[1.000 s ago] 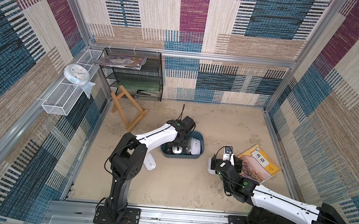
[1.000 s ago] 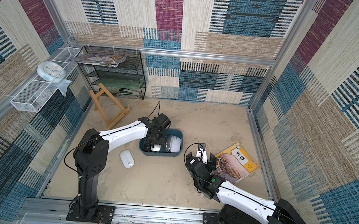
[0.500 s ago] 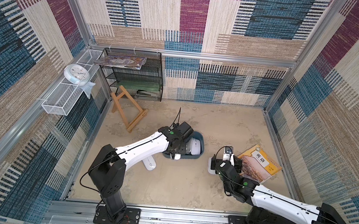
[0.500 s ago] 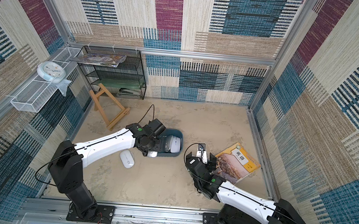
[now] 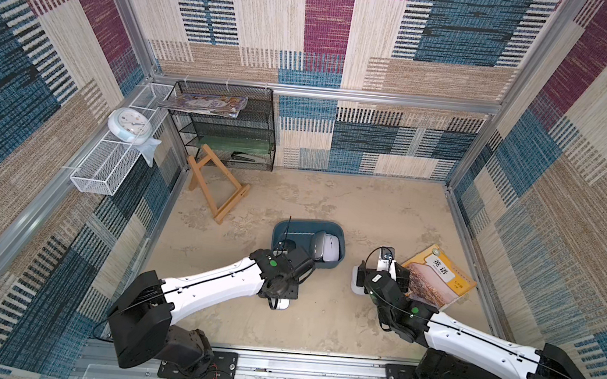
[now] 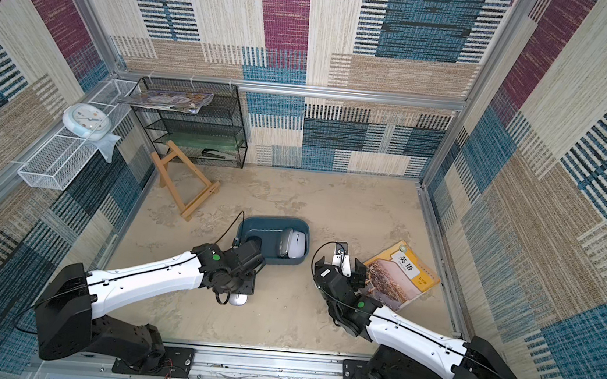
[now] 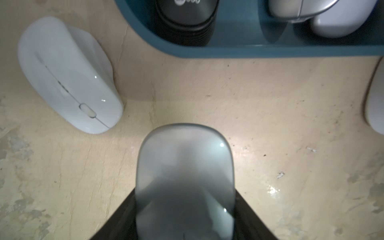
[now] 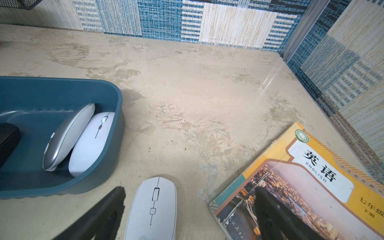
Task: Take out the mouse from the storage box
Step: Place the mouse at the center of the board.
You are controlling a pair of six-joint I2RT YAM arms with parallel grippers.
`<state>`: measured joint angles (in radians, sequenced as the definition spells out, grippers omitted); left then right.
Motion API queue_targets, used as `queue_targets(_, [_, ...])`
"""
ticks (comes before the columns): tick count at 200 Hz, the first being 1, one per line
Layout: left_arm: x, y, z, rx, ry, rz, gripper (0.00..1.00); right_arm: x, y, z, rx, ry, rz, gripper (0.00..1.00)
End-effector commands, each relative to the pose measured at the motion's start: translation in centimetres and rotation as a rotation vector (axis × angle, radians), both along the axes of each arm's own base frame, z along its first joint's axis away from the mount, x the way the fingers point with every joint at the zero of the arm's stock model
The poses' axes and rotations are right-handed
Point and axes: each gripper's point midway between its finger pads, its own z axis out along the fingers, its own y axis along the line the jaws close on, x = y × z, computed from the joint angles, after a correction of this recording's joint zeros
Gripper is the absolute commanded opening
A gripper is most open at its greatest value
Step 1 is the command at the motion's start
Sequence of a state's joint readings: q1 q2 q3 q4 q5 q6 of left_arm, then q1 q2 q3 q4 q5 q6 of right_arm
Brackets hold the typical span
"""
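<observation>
Across the beige tabletop [image 5: 331,201], mottled stains and scuffs show; patchwork woven panels [image 5: 328,12] in blue, maroon and cream wall it in on aluminium framing [image 5: 342,94]; the teal storage box [image 5: 299,228] sits mid-table, with a black mouse [image 7: 187,16], a silver mouse [image 8: 68,135] and a white mouse [image 8: 91,143] inside. The left gripper [image 7: 185,197] is clamped on a grey mouse [image 7: 185,166], outside the box and near its wall, over bare table; the right gripper [image 8: 189,192] stands wide open, a loose white mouse [image 8: 153,207] lying on the table between its fingers [image 8: 112,207], beside a textbook [image 8: 291,187].
</observation>
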<state>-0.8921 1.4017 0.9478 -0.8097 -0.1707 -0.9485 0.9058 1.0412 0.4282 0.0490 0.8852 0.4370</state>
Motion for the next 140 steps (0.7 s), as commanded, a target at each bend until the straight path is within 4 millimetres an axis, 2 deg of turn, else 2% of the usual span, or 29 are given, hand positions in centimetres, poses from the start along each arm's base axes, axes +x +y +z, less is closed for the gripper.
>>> queue_targets(1, [-0.8,0.7,-0.6,-0.002,0.012,0.064,0.55,0.1,0.2,0.3,0.010,-0.006,-0.004,0.99])
queue_targets(24, [-1.5,0.9,-1.7,0.012,0.035,0.067,0.55,0.2,0.2,0.2,0.005,-0.001,-0.006,1.00])
queue_targets(74, [-2.2,-0.2,-4.6,0.016,0.087,0.051,0.55,0.2,0.1,0.2,0.005,0.000,-0.009,0.99])
queue_targets(109, [-2.3,-0.6,-5.9,0.032,0.110,0.042,0.55,0.2,0.2,0.1,0.002,0.000,-0.010,0.99])
queue_targets(140, [-2.3,-0.6,-6.5,0.037,0.114,0.039,0.60,0.2,0.1,0.1,0.000,0.001,-0.012,0.99])
